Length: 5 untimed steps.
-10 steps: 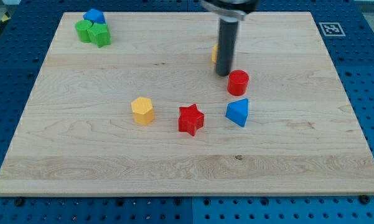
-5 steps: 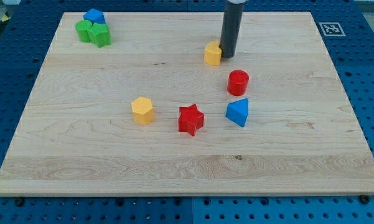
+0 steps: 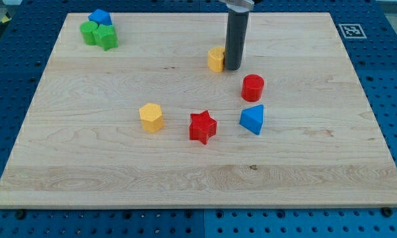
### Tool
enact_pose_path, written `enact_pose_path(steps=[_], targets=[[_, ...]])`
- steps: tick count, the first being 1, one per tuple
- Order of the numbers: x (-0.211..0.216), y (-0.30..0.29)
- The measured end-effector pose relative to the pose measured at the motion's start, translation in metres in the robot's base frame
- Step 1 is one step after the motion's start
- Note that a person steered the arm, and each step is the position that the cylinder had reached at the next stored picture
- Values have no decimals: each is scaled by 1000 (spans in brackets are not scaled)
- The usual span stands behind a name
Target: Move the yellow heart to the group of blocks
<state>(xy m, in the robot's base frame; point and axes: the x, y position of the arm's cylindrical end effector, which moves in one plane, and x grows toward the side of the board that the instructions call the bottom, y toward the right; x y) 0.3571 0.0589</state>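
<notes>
The tip [image 3: 232,68] is being pressed against the right side of the yellow heart [image 3: 215,59], which is partly being hidden behind the rod [image 3: 236,39]. No gripper is being carried here, only that dark rod, so nothing is being clamped or opened. The heart is being seen on the upper middle of the board [image 3: 86,165], well apart from the group at the view's top left. That group is being made up of a blue block [image 3: 100,16] and two green blocks [image 3: 99,34], all touching; their exact shapes are not being made out. Below and to the right of the tip, a red cylinder [image 3: 253,87] is being left standing nearby, not touched. Just below it, a blue triangle [image 3: 252,119] is being shown, with a red star [image 3: 202,126] near its left. Further to the view's left, a yellow hexagon [image 3: 151,117] is being seen alone. A marker tag [image 3: 350,30] is being shown at the top right corner.
</notes>
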Motion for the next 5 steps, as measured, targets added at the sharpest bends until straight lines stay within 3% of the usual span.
enact_pose_path(steps=[2, 5], targets=[[-24, -31], [-5, -57]])
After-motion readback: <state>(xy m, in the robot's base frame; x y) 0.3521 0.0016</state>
